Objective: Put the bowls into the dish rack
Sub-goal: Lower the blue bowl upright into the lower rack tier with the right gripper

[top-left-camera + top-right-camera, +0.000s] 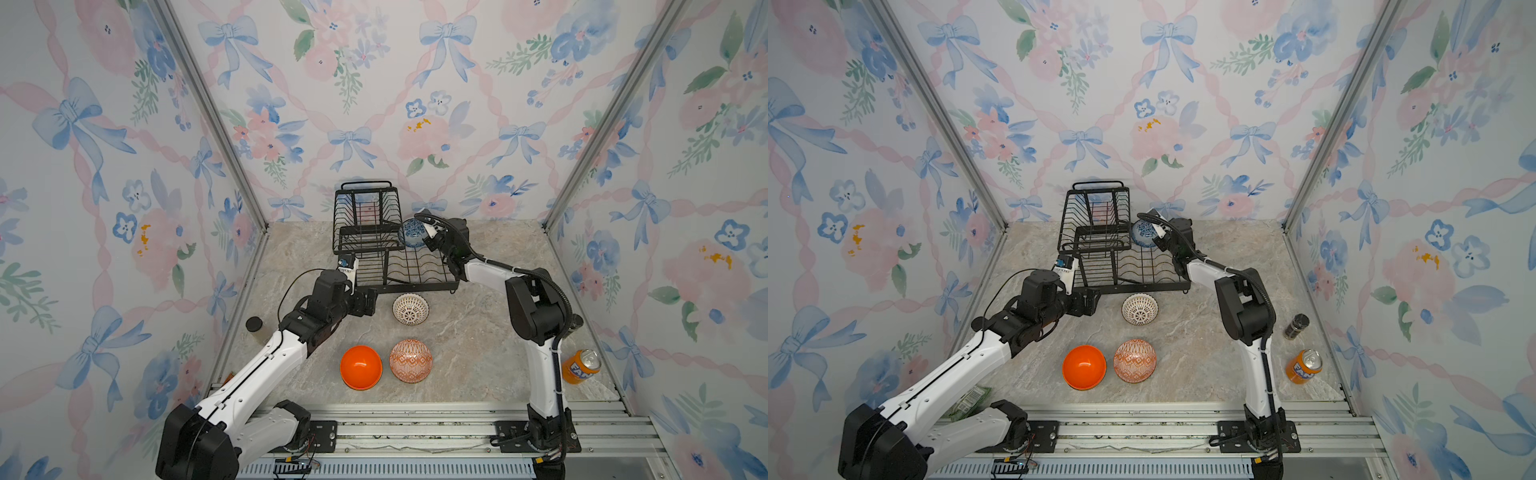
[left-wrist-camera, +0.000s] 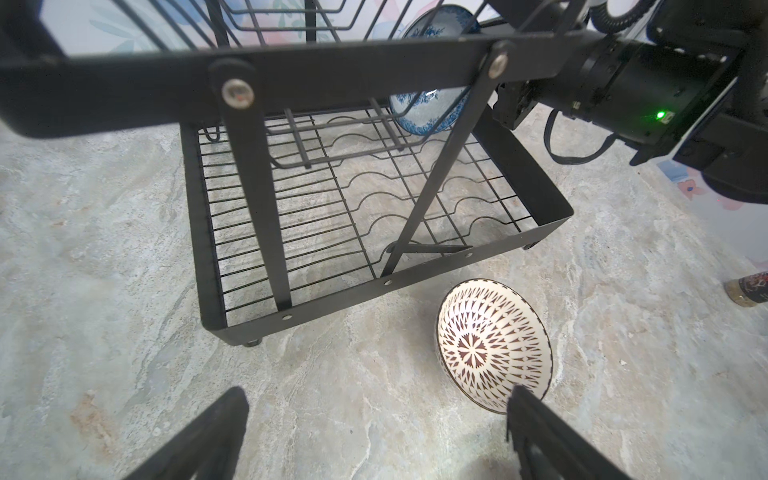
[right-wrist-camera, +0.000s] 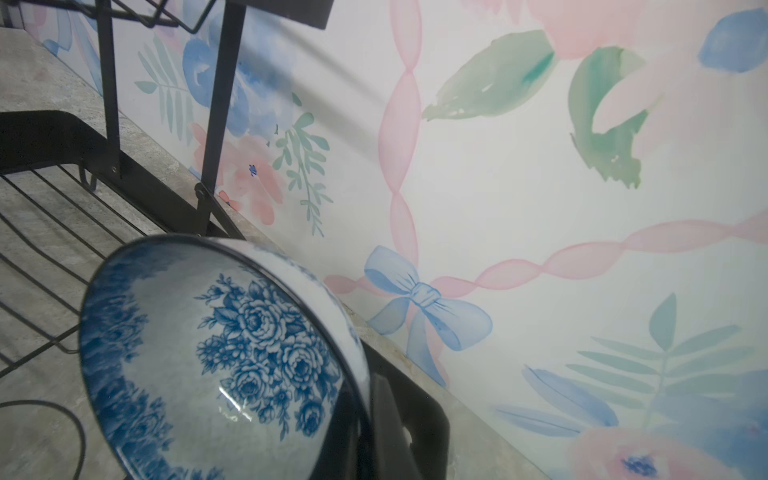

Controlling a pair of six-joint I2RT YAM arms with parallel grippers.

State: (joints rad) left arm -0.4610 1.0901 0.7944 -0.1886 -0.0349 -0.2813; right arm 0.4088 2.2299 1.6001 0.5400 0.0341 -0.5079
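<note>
A: Why do the plain orange bowl (image 1: pixel 360 367) and white lattice bowl (image 1: pixel 410 308) lie before the dish rack (image 1: pixel 415 286)?
B: Waiting, probably; the left gripper (image 2: pixel 376 419) gapes empty there, while the right gripper (image 1: pixel 430 237) pinches the blue bowl (image 1: pixel 411 232) edge-on over the rack's far corner, for slotting.

A marbled grey-beige counter (image 1: pixel 478 340) fills the floor of a booth lined with wallpaper (image 1: pixel 374 83) of blue bows, pink ribbons and flowers, and ribbed aluminium rails (image 1: pixel 415 428) run along its front edge. An orange soda can (image 1: pixel 581 366) (image 1: pixel 1304 366) with blue lettering and a silver top stands near the front right corner, and just behind it is a small dark jar (image 1: pixel 1296 326) (image 2: pixel 748 289) with a black lid. By the left wall is a black-capped bottle (image 1: pixel 254 326), and a green packet (image 1: pixel 971 400) with a barcode lies at the front left edge.
</note>
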